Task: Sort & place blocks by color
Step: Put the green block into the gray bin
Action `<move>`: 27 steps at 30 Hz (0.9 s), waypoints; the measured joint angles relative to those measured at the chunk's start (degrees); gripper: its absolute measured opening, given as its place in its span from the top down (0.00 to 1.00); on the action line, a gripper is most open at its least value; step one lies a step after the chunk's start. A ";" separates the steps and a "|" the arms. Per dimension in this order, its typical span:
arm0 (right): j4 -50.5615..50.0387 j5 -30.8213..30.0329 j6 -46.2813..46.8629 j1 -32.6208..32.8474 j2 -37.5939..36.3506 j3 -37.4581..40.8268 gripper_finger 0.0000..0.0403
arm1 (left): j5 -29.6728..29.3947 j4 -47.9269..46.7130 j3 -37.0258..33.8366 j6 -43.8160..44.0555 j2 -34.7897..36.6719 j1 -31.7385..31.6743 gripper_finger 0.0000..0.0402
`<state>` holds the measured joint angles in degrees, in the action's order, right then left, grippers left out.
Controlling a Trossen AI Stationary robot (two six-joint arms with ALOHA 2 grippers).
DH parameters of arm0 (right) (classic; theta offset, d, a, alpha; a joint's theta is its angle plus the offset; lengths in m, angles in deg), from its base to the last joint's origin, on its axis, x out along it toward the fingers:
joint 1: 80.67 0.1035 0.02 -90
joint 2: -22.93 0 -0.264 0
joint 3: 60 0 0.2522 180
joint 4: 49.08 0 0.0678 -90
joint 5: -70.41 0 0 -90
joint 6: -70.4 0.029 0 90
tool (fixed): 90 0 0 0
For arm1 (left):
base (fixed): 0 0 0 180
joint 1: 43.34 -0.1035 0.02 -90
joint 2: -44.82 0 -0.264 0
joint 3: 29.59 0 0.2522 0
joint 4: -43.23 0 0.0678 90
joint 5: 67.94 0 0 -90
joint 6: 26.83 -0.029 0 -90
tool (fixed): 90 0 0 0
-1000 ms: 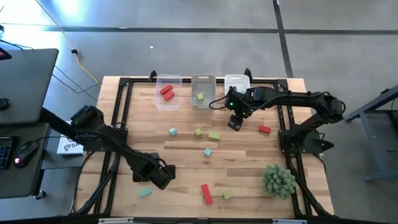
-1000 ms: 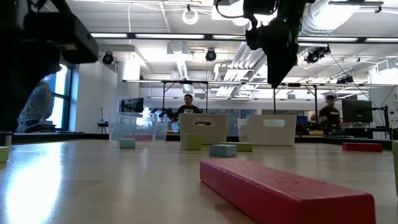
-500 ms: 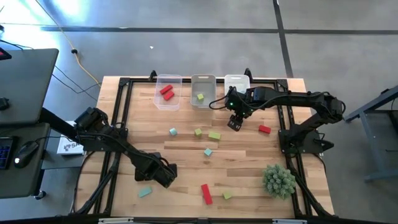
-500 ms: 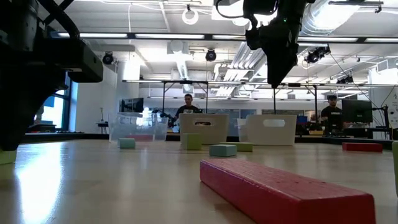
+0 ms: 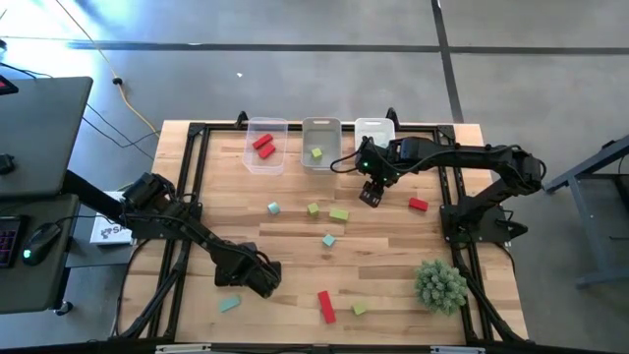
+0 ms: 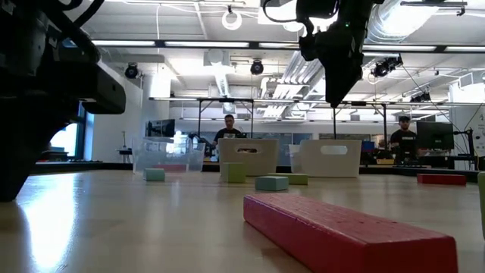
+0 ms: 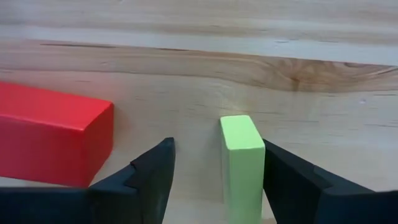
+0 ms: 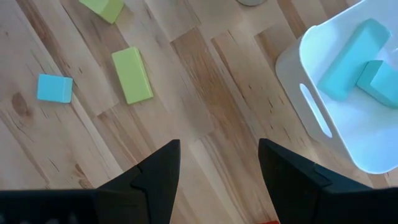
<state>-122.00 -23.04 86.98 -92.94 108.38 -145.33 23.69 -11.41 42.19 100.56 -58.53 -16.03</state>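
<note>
My left gripper (image 5: 257,278) (image 7: 216,149) is low over the table's near left part, fingers open. A yellow-green block (image 7: 242,155) stands between them, and a red bar (image 7: 50,134) (image 5: 325,306) lies beside it. In the high view the arm hides this block. My right gripper (image 5: 371,194) (image 8: 217,177) hangs open and empty above the table near the white bin (image 8: 348,118), which holds teal blocks (image 8: 351,43). Loose blocks rest flat on the wood: teal (image 5: 273,207), green (image 5: 313,208), a green bar (image 5: 339,213), teal (image 5: 328,240), red (image 5: 419,205). My left gripper has the yellow-green block's side (image 7: 258,162) right against one finger (image 7: 286,177), with a gap to the other finger. Whether the finger touches the block I cannot tell. The block stands on the table.
Three bins stand at the far edge: one with red blocks (image 5: 263,146), one with a green block (image 5: 316,153), the white one (image 5: 374,131). A spiky plant (image 5: 439,284) sits near right. A green block (image 5: 360,309) and a teal block (image 5: 229,304) lie by the near edge.
My left gripper has come down toward the table and shifted a little toward the right edge. In the low view its dark bulk now covers the spot where a yellow-green block showed. The right arm has kept still.
</note>
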 joint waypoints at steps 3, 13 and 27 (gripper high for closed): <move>0.15 0.00 0.44 0.00 -0.02 0.00 0.49 | -0.04 0.09 0.00 -1.20 -0.04 0.00 0.51; 0.31 -0.02 1.51 0.00 -0.02 0.00 0.49 | -1.00 0.87 -0.02 -7.10 -0.17 0.02 0.78; 0.32 0.41 4.40 0.00 -0.02 0.00 0.49 | -4.05 1.27 -0.30 -18.01 1.37 0.16 0.92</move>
<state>-121.68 -22.63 91.38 -92.94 108.36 -145.33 19.64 -10.14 41.89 82.55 -57.16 -15.88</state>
